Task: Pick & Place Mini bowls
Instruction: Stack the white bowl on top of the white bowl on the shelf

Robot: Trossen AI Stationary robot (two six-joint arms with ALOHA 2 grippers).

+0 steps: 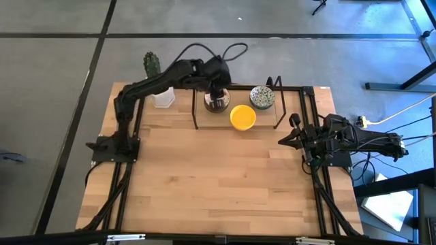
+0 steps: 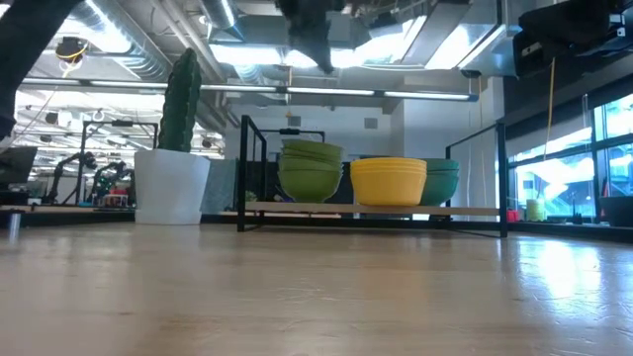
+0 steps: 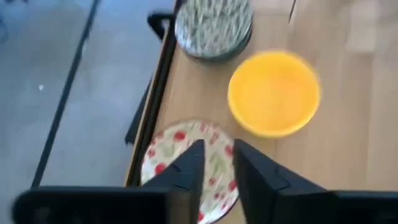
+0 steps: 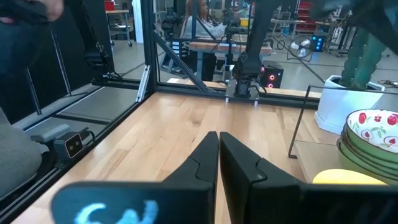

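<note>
Bare table [image 1: 218,184] fills the foreground; left gripper [image 3: 214,165] hovers slightly parted, holding nothing, above the red-speckled bowls [image 3: 186,163]; yellow bowls [image 1: 242,117] and patterned bowls [image 1: 262,97] sit beside them; right gripper [image 4: 219,158] waits closed at the table's right edge.

— We see a grey concrete floor [image 1: 54,75] around our wooden table [image 1: 218,177].
— Overhead run ceiling ducts [image 2: 148,40] and bright strip lights [image 2: 396,95]; windows [image 2: 584,158] stand beside us, workbenches [image 4: 211,45] beyond.
</note>
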